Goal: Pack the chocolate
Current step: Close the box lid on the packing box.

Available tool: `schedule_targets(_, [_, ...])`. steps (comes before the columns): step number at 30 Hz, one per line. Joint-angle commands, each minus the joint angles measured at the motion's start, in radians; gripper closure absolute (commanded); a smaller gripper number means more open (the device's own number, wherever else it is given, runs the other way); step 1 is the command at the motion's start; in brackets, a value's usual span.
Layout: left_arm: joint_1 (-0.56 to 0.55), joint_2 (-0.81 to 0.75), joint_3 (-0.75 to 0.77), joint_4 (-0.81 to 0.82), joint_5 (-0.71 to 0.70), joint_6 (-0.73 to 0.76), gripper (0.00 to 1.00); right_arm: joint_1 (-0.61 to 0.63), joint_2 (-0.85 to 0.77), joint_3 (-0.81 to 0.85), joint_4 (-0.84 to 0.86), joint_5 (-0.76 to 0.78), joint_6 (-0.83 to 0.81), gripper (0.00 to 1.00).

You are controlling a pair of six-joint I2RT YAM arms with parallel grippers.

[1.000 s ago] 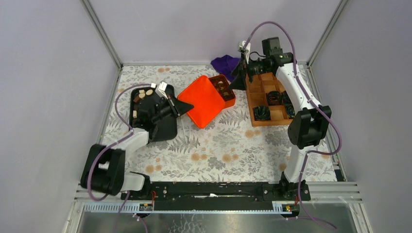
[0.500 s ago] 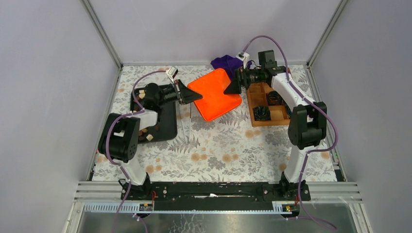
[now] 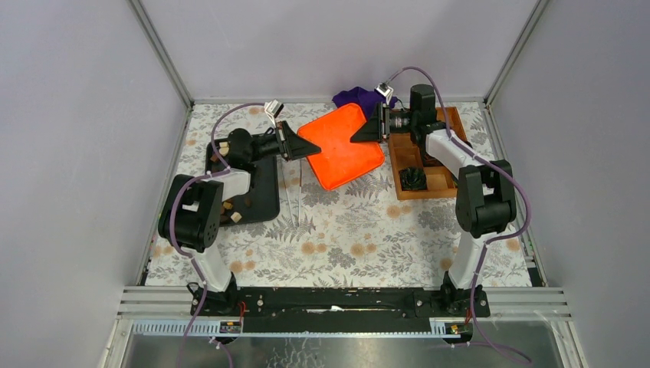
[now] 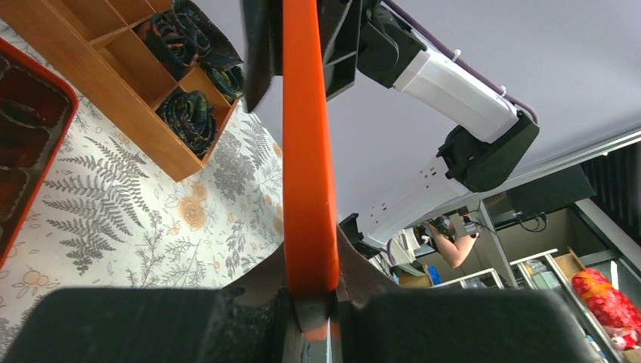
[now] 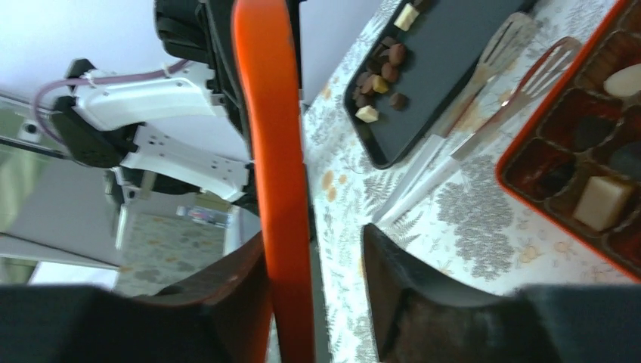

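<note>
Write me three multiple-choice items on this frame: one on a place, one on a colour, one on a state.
1. The black tray with loose chocolate lies: A) on the left arm's side; B) on the right arm's side; C) midway between them.
2. The lid held up between the arms is: A) purple; B) orange; C) black.
3. The left fingers are: A) wide open; B) shut on nothing; C) shut on the lid's edge.
Answers: 1 A, the top view shows it under the left arm; 2 B, orange in every view; 3 C, the left wrist view shows the edge clamped.
</note>
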Motion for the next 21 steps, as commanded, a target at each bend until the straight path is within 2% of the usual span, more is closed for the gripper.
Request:
schedule_targets(1, [0.007, -0.027, 0.037, -0.056, -0.044, 0.134, 0.86, -0.003, -0.075, -0.063, 0.471, -0.075, 0.430, 0.65])
schedule_targets(4, [0.011, -0.101, 0.025, -0.220, -0.144, 0.304, 0.68, -0.002, -0.058, -0.091, 0.736, -0.081, 0.659, 0.89])
schedule_targets(6, [0.012, -0.161, 0.007, -0.278, -0.215, 0.397, 0.53, -0.003, -0.048, -0.087, 0.810, -0.080, 0.729, 0.97])
schedule_targets(10, [0.023, -0.312, -0.102, -0.310, -0.450, 0.537, 0.12, -0.003, -0.028, -0.076, 0.879, -0.062, 0.797, 1.00])
schedule_targets(12, [0.031, -0.398, -0.150, -0.366, -0.577, 0.616, 0.02, -0.009, -0.010, -0.069, 0.868, -0.044, 0.801, 1.00])
schedule_targets(15, [0.048, -0.504, -0.212, -0.432, -0.725, 0.677, 0.01, -0.020, 0.038, -0.030, 0.781, -0.014, 0.747, 1.00])
schedule_targets(17, [0.075, -0.551, -0.238, -0.467, -0.767, 0.655, 0.01, -0.022, 0.077, 0.018, 0.635, 0.010, 0.634, 1.00])
schedule_targets(18, [0.101, -0.565, -0.251, -0.472, -0.768, 0.631, 0.01, -0.021, 0.095, 0.055, 0.531, 0.028, 0.545, 1.00])
schedule_targets(21, [0.154, -0.576, -0.277, -0.476, -0.731, 0.541, 0.01, -0.019, 0.160, 0.237, 0.067, 0.130, 0.174, 1.00])
